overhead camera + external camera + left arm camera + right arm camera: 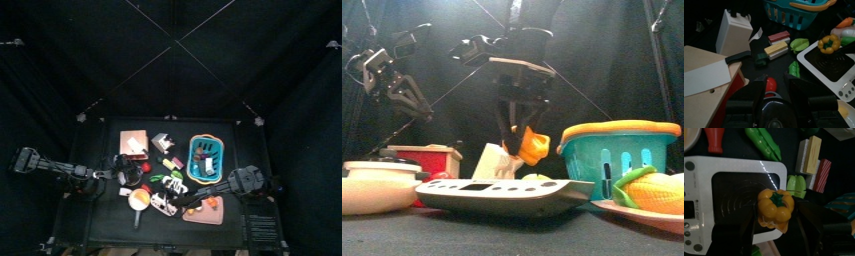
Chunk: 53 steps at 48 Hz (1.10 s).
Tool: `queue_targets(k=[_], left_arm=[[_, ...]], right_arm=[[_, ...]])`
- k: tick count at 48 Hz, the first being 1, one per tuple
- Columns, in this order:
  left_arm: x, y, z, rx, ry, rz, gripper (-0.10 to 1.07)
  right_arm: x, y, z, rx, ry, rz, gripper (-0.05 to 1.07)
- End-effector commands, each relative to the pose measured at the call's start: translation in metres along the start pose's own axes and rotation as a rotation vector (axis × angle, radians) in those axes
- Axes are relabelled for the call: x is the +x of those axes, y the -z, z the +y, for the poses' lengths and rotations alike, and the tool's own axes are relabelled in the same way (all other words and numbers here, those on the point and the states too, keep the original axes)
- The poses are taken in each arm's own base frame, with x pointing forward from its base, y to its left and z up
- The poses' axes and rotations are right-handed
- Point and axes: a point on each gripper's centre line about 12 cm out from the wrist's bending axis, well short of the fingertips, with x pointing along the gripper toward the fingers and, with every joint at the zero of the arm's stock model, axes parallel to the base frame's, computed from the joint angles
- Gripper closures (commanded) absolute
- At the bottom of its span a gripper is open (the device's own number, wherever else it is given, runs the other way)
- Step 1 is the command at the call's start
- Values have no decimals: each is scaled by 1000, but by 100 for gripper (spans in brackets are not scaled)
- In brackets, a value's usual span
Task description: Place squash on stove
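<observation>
The squash (775, 207) is a small yellow-orange gourd with a green stem. My right gripper (777, 223) is shut on it, one jaw on each side. In the front view the squash (533, 146) hangs a little above the stove (502, 195), a white slab with a dark cooking plate (731, 195). From the left wrist the squash (827, 44) shows over the stove's (827, 70) far edge. My left gripper (777, 92) rests open at the table's left side (118, 176), over a red toy (769, 85).
A teal basket (616, 155) stands at the right, behind a plate (616, 208) of toy corn. A white knife block (734, 32), a wooden cutting board (704, 70), green pods (765, 143) and striped blocks (814, 158) lie around the stove. A cream bowl (376, 185) is front left.
</observation>
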Motion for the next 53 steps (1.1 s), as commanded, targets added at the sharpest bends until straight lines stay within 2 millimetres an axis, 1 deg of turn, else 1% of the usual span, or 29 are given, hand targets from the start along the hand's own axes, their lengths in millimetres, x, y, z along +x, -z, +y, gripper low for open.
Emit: queue_targets(k=[1,10,19,25,34,39,50,53], left_arm=[[0,-4,0,-2,-4,-10,23],[0,-5,0,-1,-3,-12,23],[0,-4,0,-1,-4,-10,23],[0,-4,0,-2,-4,-8,23],[0,-4,0,-2,-4,-10,23],[0,-4,0,0,-5,-9,23],[0,-3,1,-1,-7,-8,23],[0,-3,1,0,-7,-8,23]], right_arm=[[-19,-14,0,8,3,-13,29],[-16,-18,10,0,10,-9,28],[-12,-16,11,-8,21,3,27],[-10,-15,12,-9,21,7,21],[-6,-14,16,-14,25,15,7],[-4,-12,18,-17,21,23,2],[-2,-13,19,-14,21,27,0],[-5,-14,18,-10,17,21,0]])
